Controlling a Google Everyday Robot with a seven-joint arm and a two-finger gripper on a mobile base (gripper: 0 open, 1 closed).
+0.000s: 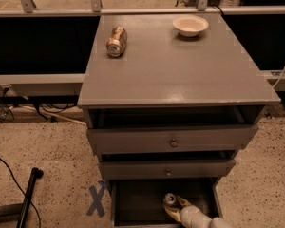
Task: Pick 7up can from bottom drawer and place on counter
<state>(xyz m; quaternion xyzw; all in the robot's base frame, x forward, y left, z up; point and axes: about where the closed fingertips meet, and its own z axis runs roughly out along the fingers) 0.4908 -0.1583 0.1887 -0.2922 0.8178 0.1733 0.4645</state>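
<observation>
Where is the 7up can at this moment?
In the camera view, the 7up can sits inside the open bottom drawer, right of centre, close beside the gripper, which reaches in from the lower right.

Speckled beige terrazzo floor [47, 146] with blue tape X mark [98, 200]; black rod [29, 196] lying left. Dark wall panels [38, 44] behind, silver metal railing [47, 12] above. Dim warm light.
</observation>
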